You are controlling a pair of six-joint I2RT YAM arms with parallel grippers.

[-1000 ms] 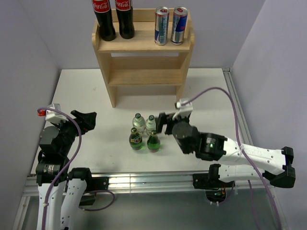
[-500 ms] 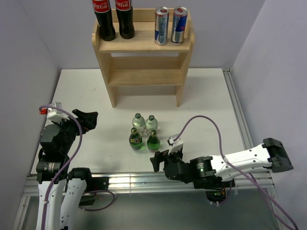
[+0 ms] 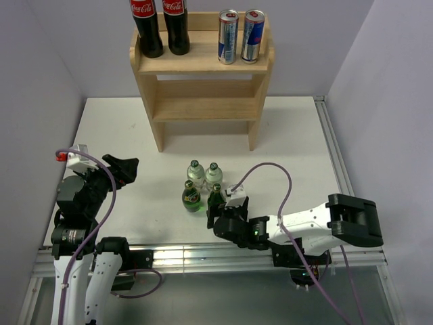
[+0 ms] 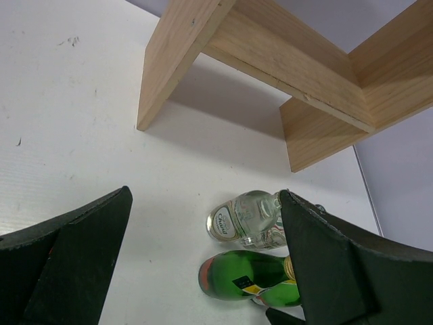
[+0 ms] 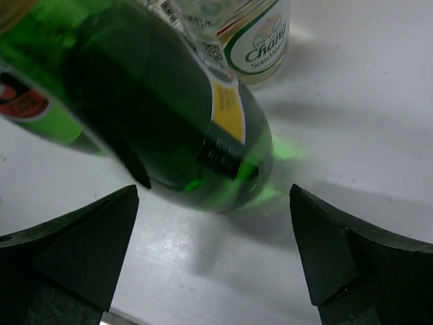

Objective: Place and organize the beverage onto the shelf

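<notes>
Two slim cans [image 3: 239, 36] stand on the top tier of the wooden shelf [image 3: 203, 101]. Two clear bottles [image 3: 204, 173] and two green bottles [image 3: 192, 197] stand grouped on the table in front of it. My right gripper [image 3: 214, 217] is open, low on the table at the near side of the right green bottle [image 3: 216, 197]. In the right wrist view that bottle [image 5: 169, 115] fills the frame just ahead of the open gripper [image 5: 213, 254], not between its fingers. My left gripper [image 3: 126, 168] is open and empty, left of the group; its view shows a clear bottle [image 4: 247, 218] and a green bottle [image 4: 247, 277].
Two tall cola bottles [image 3: 161, 27] stand on the left of the shelf's top tier. The lower tier [image 3: 203, 108] holds nothing. A purple cable [image 3: 270, 169] loops over the right arm. The table's near rail [image 3: 203, 254] runs just behind the right gripper.
My right arm has swung from the right of the bottles round to their near side and closed in on the right green bottle. The left arm has barely moved.
</notes>
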